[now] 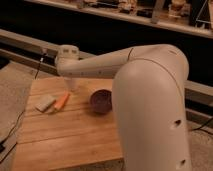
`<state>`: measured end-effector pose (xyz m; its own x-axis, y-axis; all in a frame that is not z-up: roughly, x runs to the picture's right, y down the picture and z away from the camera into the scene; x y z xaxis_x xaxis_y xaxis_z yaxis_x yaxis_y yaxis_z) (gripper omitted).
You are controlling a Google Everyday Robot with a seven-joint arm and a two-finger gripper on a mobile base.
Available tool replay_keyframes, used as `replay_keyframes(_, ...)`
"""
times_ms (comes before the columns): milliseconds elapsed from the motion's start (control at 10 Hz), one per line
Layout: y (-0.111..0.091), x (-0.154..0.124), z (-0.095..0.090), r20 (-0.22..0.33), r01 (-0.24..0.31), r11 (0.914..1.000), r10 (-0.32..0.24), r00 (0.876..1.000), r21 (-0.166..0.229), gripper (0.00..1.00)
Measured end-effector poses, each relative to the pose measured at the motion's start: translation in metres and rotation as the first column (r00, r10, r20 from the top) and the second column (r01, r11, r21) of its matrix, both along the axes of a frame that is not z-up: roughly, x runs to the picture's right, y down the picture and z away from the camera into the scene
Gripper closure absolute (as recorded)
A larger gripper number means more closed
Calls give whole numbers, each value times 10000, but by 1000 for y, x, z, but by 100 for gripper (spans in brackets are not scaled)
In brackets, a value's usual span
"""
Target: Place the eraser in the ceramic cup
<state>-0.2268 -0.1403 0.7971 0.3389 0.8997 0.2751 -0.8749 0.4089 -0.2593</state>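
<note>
Cannot tell the grip state of the claw (71,84), low over the wooden surface (75,140). No eraser in sight, perhaps hidden there. Risk: dropping beside the maroon ceramic cup (101,100) near the claw, or clipping its rim.

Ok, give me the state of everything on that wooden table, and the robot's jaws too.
Dark purple glossy ceramic cup: upright, mouth up, nothing seen inside.
Orange stick: lying flat beside the pale block.
Pale off-white block: lying flat near the table's left edge.
Flat black eraser: not visible in this view.
Jaws: at the end of the white robot arm, pointing down over the back of the wooden table, left of the cup.
</note>
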Motion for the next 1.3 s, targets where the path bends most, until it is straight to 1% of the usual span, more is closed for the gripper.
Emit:
replay_keyframes(500, -1, 2, 24, -82, -139, 9999, 139, 9999, -8, 100)
replay_keyframes(700, -3, 2, 31, -127, -149, 9999, 149, 9998, 9, 100)
replay_keyframes(1000, -5, 2, 36, -218, -139, 9999, 140, 9997, 36, 100)
replay_keyframes(1100, -6, 2, 37, -255, -146, 9999, 147, 9996, 52, 98)
replay_keyframes(1200, -8, 3, 37, -305, -169, 9998, 170, 9994, 63, 90)
replay_keyframes(1300, -8, 3, 37, -319, -224, 9997, 224, 9992, 31, 78)
